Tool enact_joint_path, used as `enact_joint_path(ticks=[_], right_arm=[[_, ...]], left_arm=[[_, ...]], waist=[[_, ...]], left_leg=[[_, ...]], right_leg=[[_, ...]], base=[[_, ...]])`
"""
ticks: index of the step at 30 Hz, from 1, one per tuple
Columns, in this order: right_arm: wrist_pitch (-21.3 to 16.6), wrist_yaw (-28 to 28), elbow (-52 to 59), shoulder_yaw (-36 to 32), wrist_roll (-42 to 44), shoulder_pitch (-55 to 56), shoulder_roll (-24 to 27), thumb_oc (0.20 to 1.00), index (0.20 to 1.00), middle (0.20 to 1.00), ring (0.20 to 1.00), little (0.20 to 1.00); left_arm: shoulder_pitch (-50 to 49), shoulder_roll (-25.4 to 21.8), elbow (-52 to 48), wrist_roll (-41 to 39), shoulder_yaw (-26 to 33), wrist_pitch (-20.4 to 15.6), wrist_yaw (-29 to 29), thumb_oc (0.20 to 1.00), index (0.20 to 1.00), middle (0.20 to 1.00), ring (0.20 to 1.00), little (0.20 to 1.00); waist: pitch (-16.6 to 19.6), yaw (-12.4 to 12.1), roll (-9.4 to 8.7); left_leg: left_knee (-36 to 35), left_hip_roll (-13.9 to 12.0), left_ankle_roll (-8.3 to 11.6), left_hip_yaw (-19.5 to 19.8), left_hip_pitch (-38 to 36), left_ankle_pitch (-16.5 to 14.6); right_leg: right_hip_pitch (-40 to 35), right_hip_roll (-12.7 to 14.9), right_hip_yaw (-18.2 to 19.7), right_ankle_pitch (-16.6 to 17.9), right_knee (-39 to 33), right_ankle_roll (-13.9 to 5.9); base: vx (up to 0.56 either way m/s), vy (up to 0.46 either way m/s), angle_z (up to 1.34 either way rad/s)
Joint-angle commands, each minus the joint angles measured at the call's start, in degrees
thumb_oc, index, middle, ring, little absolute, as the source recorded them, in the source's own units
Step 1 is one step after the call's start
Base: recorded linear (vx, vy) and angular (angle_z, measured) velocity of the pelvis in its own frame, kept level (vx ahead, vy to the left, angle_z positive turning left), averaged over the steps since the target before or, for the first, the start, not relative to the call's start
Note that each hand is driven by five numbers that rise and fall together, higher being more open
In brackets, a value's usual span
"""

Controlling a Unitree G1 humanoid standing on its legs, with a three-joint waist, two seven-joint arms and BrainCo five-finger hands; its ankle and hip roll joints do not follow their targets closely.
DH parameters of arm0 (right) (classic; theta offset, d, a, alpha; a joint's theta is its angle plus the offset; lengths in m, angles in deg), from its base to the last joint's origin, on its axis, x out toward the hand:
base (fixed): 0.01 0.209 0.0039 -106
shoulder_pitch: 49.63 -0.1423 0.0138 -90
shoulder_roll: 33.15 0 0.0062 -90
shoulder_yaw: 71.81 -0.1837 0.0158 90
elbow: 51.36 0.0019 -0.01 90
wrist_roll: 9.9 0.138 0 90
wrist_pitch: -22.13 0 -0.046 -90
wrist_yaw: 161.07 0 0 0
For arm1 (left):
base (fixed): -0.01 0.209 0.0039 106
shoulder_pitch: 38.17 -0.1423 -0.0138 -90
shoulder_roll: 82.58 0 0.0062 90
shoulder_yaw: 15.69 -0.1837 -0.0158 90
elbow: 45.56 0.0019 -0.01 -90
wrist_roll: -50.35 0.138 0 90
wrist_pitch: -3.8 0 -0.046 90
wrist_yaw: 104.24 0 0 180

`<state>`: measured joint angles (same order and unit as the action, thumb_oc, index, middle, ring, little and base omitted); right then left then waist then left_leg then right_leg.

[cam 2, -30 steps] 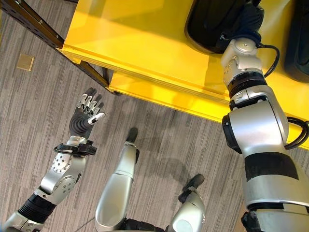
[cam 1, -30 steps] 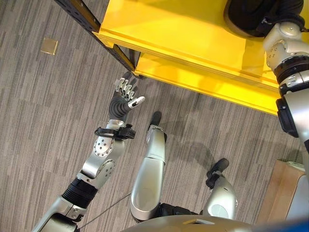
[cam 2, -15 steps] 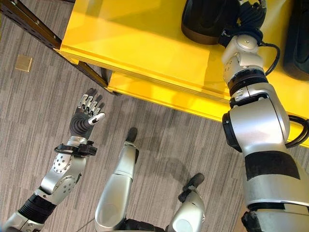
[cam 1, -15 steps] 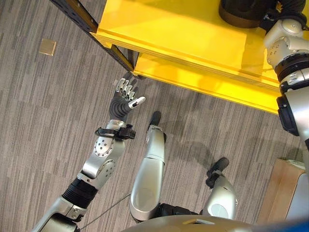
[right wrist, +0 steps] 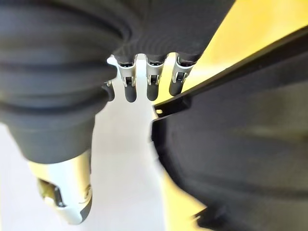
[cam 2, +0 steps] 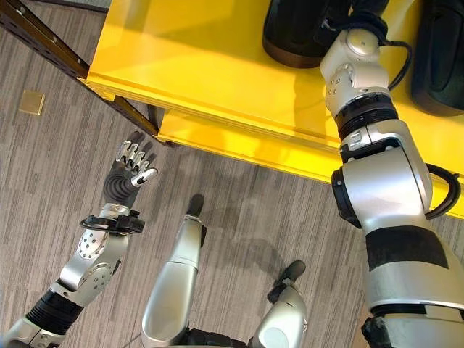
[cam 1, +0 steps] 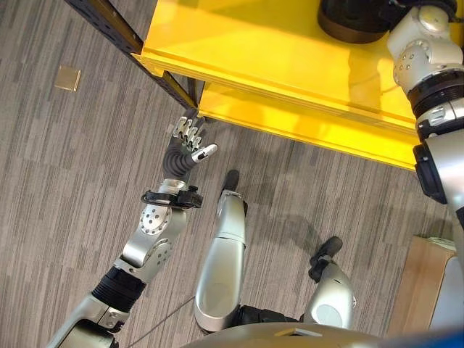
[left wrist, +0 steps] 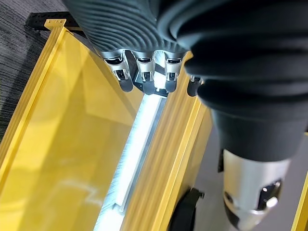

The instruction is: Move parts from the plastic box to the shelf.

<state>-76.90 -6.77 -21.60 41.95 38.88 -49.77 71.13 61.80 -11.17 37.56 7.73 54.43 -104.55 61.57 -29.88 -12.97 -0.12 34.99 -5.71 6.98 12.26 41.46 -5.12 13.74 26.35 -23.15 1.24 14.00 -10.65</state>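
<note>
The left robot hand (cam 1: 187, 141) hangs over the floor with relaxed, straight fingers — holding nothing. The right robot hand (right wrist: 144, 77), fingers loose and apart, is beside the black part (cam 2: 293, 32) on the yellow shelf (cam 2: 210, 65).

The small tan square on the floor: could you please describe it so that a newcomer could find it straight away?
Start at the yellow shelf and follow its dark perforated upright out over the grey striped carpet. The small tan square lies flat on the carpet beyond that upright, well clear of the robot's open left hand. It is the lone pale patch on the grey.
</note>
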Motion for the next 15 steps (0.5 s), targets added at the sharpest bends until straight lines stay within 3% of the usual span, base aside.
enact_joint_path(ticks=[1, 9, 15], right_arm=[[-4.3, -1.4, 4.0, 1.3, -4.3, -1.9, 1.3, 1.0, 1.0, 1.0, 1.0, 1.0], [-4.5, -2.0, 11.1, 0.5, -6.3, 0.2, 0.9, 1.0, 1.0, 1.0, 1.0, 1.0], [-4.8, -1.2, 31.3, -3.3, -11.1, 12.4, 0.1, 1.0, 1.0, 1.0, 1.0, 1.0]], left_arm=[[0.7, 0.9, -0.3, -0.6, -0.3, -3.2, 0.0, 1.0, 1.0, 1.0, 1.0, 1.0], [-0.3, 0.3, 0.4, -0.7, 0.6, -2.6, 0.9, 1.0, 1.0, 1.0, 1.0, 1.0], [-1.9, 0.5, 0.5, 0.3, 2.3, -1.1, 1.6, 1.0, 1.0, 1.0, 1.0, 1.0]], waist=[[3.0, -0.3, 0.97], [4.9, 0.9, 0.1], [7.3, 3.5, -0.37]], left_leg=[[-4.1, -2.2, -1.82, -6.1, -4.2, -1.4], [-6.0, -3.3, -1.15, -6.7, -7.7, -1.0], [-10.3, -4.5, -0.78, -8.0, -12.4, 2.1]], right_leg=[[3.5, -0.5, 4.3, -5.8, 11.9, 0.38], [1.2, -0.9, 4.7, -5.7, 10.4, 0.37], [-1.8, -1.1, 4.6, -4.3, 6.9, 1.03]], base=[[0.0, -0.001, -0.21], [0.0, -0.013, -0.08], [-0.04, -0.022, -0.1]])
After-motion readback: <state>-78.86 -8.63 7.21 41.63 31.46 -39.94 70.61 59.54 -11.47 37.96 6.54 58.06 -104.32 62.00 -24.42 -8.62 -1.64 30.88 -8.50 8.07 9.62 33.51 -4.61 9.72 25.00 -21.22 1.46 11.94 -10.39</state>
